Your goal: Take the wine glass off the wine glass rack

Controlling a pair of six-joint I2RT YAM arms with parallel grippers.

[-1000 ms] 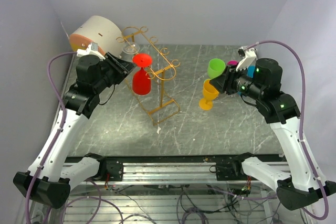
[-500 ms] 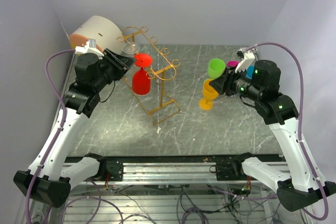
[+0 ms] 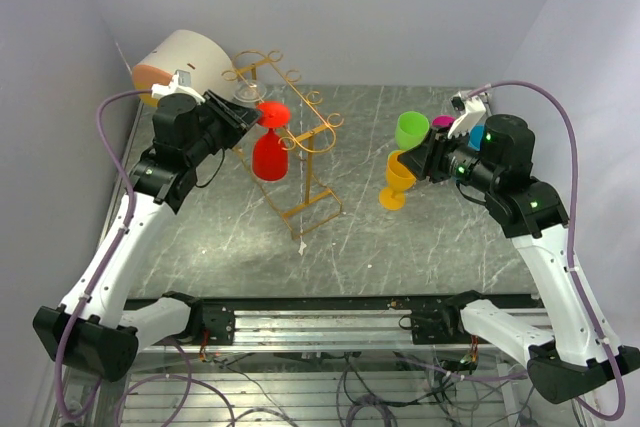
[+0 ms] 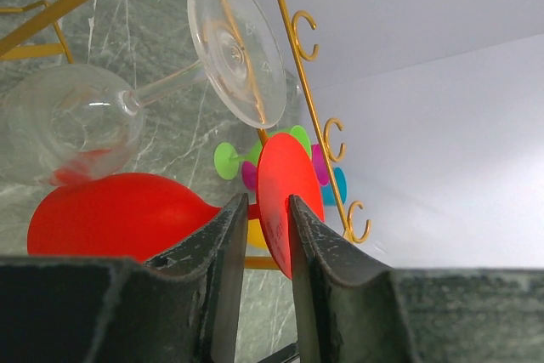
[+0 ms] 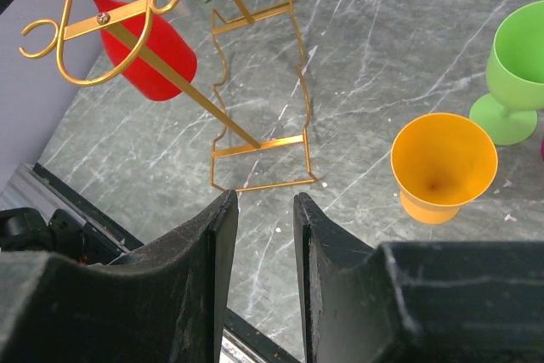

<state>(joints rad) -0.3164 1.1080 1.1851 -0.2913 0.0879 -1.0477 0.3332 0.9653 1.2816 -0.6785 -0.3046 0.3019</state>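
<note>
Red wine glass hangs from the wine glass rack, near the table's far-left corner.
Your left gripper straddles the edge of its foot; whether it's clamped, you can't tell.

Overhead view looks down from behind; both close wrist views share the wine glass rack.

Six wine glasses are showing in all. Two are hanging from the single wine glass rack, a red glass and a clear glass, and four are standing on the table: a green glass, an orange glass, a magenta glass and a blue glass. One round white-and-orange box is sitting at the back left.
</note>
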